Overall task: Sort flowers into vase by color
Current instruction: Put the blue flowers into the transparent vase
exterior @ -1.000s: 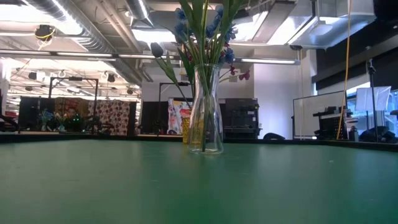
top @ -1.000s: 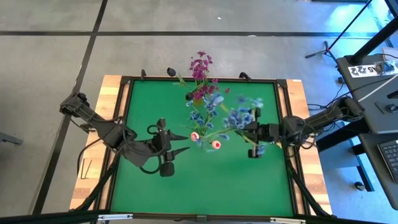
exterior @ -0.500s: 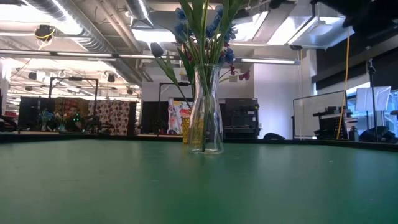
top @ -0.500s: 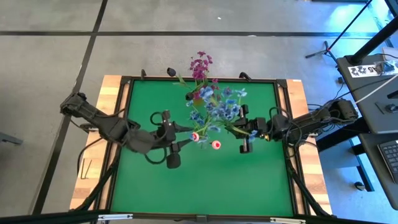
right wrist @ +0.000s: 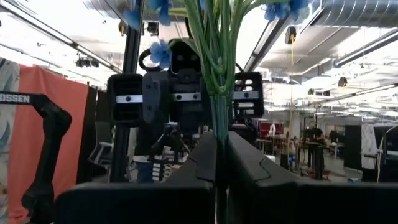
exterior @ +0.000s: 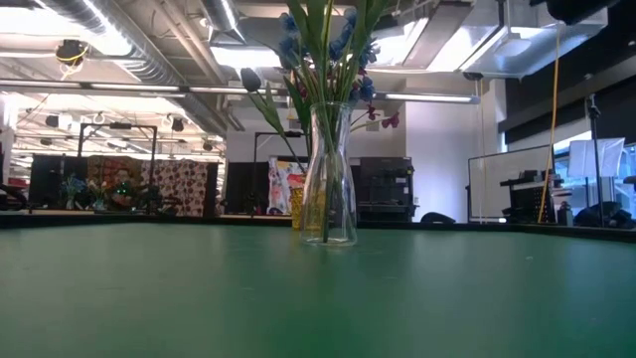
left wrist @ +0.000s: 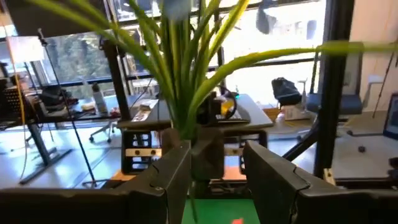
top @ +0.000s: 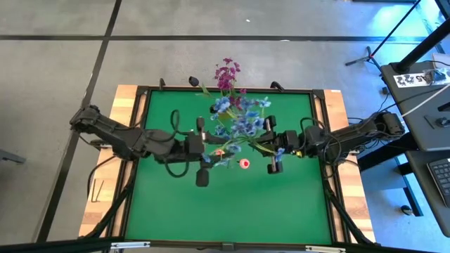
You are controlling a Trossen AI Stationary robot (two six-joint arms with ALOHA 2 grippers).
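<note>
A clear glass vase (exterior: 328,174) stands at the far middle of the green table and holds green stems with blue blossoms. A magenta spray (top: 226,72) leans out of it toward the far edge. My right gripper (top: 263,145) is shut on a bunch of blue flowers (top: 241,123), held high over the table's middle. My left gripper (top: 209,144) faces it from the left, open. Its fingers (right wrist: 127,99) stand on either side of the bunch's stems (left wrist: 186,106), and I see no touch. Two white-pink tulip heads (top: 243,164) show just nearward; what carries them is hidden. My right gripper pinches the blue bunch's green stems (right wrist: 217,118) between its two fingers, low on the stems. The fingers come from the table's right, slanting upward. The stems rise out of the fingers with the blossoms on top, and the whole bunch is lifted clear of the table.
A black rim and wooden boards (top: 130,105) frame the green mat (top: 225,211), which stretches toward the near edge in front of both arms. A desk with equipment (top: 429,105) stands off the table's right side.
My right gripper has carried the blue bunch toward the table's left and a little up. My left gripper has swung toward the far edge and the right, rising and turning to face the bunch. The two grippers now stand close together. The vase has stayed still.
</note>
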